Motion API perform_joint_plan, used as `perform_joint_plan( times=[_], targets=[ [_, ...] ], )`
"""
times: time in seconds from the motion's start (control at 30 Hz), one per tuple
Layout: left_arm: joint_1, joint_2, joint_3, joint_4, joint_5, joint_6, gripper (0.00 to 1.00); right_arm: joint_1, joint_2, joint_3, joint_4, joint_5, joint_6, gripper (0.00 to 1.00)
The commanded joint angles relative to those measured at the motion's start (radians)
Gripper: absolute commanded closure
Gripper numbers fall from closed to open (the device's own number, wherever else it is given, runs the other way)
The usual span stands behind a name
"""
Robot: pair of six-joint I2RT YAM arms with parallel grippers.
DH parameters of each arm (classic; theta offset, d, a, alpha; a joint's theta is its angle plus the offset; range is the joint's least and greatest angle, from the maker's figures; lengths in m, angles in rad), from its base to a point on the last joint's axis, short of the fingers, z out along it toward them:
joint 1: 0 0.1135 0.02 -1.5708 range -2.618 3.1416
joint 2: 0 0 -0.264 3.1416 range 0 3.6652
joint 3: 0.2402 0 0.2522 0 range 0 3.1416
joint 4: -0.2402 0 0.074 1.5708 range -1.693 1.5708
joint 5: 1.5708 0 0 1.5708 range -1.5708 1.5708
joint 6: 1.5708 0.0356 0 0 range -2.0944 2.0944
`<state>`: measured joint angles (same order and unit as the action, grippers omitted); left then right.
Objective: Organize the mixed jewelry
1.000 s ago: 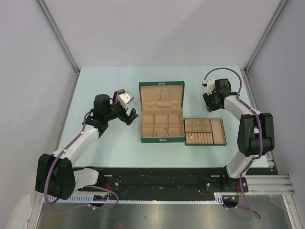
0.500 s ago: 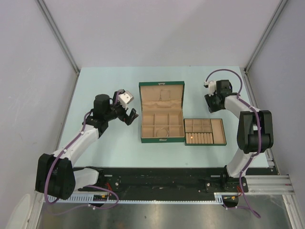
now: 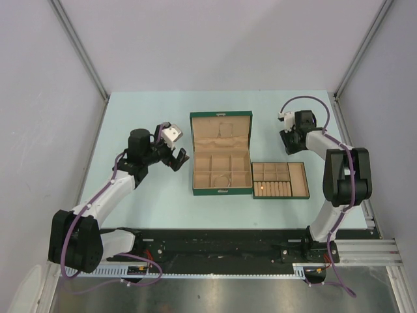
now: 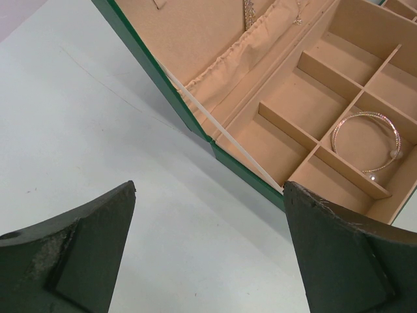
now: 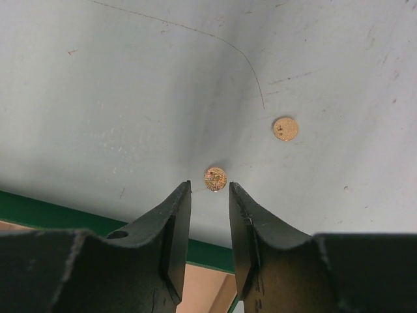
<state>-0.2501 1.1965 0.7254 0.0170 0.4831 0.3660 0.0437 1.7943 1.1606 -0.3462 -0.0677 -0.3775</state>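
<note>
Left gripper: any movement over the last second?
No. In the top view the left gripper keeps the same gap from the green box's left wall.

the tray sits right of the box, which holds a loop.

A small round gold-coloured stud is lying flat on the table just ahead of the right gripper, in line with the gap between its tips. A second stud is lying farther ahead, to the right. A thin pale loop is resting flat in a box compartment, ahead and right of the left gripper. A fine chain is hanging farther ahead.
</note>
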Motion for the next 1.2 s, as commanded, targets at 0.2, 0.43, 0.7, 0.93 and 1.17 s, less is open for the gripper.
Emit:
perform_joint_plan(
  times=[0.2, 0.43, 0.7, 0.93, 1.17],
  targets=[
    [0.005, -0.011, -0.007, 0.008, 0.029, -0.022, 0.0, -0.005, 0.036, -0.001, 0.046, 0.017, -0.018, 0.66],
    [0.005, -0.008, -0.006, 0.008, 0.029, -0.021, 0.0, -0.007, 0.043, -0.001, 0.049, 0.026, -0.018, 0.61],
    [0.005, -0.009, -0.007, 0.005, 0.029, -0.021, 0.0, -0.016, 0.056, -0.001, 0.049, 0.023, -0.023, 0.62],
    [0.005, -0.008, -0.006, 0.003, 0.031, -0.022, 0.0, -0.027, 0.07, -0.001, 0.052, 0.013, -0.024, 0.63],
    [0.005, -0.005, -0.004, 0.003, 0.032, -0.022, 0.0, -0.028, 0.077, -0.001, 0.053, 0.003, -0.024, 0.65]
  ],
)
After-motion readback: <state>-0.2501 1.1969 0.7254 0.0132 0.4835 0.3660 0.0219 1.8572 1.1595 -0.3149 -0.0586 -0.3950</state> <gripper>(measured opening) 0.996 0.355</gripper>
